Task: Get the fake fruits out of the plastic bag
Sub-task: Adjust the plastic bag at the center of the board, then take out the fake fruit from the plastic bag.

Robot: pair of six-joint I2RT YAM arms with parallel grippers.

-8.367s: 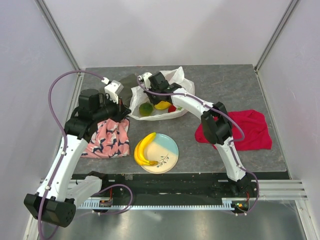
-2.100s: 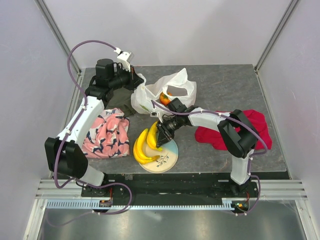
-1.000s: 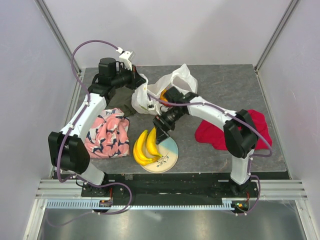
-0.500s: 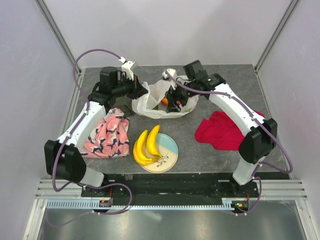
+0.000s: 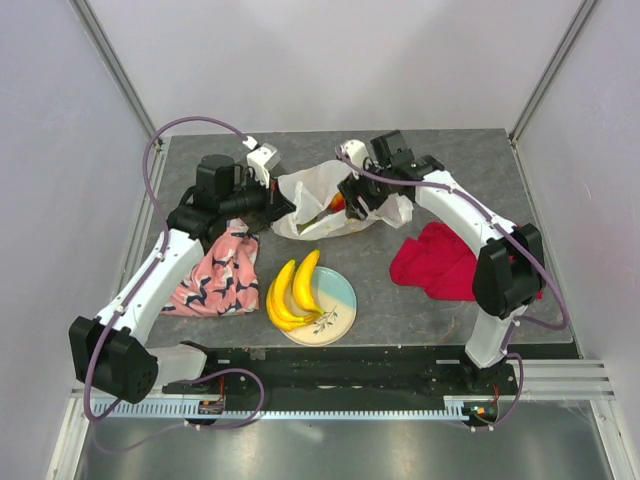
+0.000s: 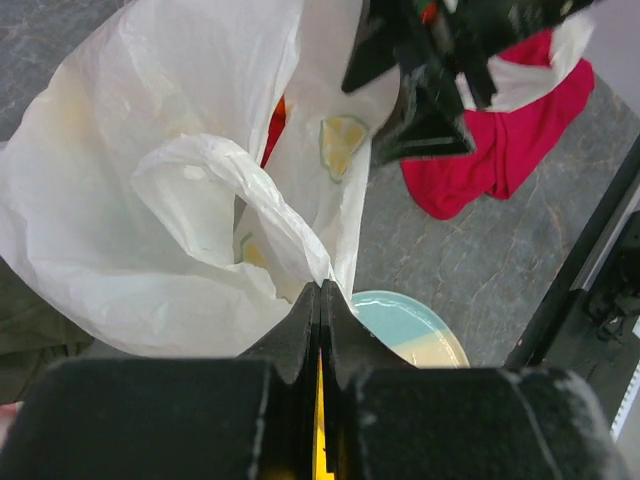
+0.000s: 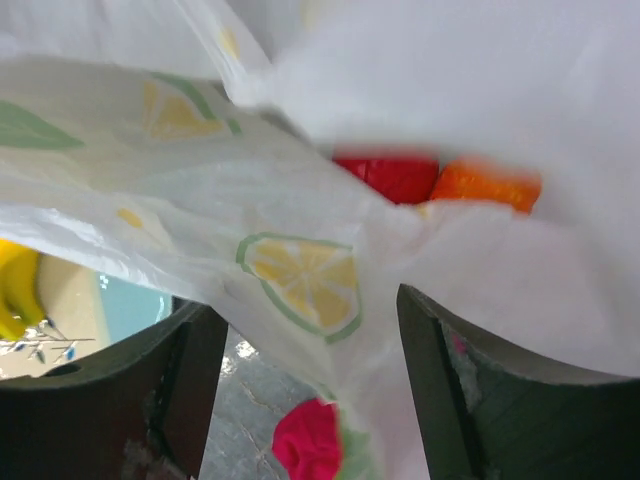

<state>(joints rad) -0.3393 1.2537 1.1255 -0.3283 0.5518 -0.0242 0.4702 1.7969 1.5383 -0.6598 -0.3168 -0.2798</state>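
Note:
The white plastic bag (image 5: 312, 192) lies crumpled at the table's middle back. My left gripper (image 5: 281, 205) is shut on its left edge; in the left wrist view the film (image 6: 150, 200) runs into the shut jaws (image 6: 320, 292). My right gripper (image 5: 352, 197) is at the bag's right mouth, open, with printed film (image 7: 300, 280) draped between its fingers (image 7: 195, 370). A red fruit (image 7: 390, 175) and an orange fruit (image 7: 490, 185) show inside the bag. Three yellow bananas (image 5: 294, 290) lie on the left side of the plate (image 5: 340, 305).
A red cloth (image 5: 445, 262) lies to the right of the bag, close to the right arm. A pink patterned cloth (image 5: 220, 275) lies under the left arm. The plate sits in front of the bag, near the table's front edge.
My right gripper has left the plate, where a third banana now lies, and swung back up to the bag's mouth. The left gripper, still holding the bag's edge, has come lower and forward.

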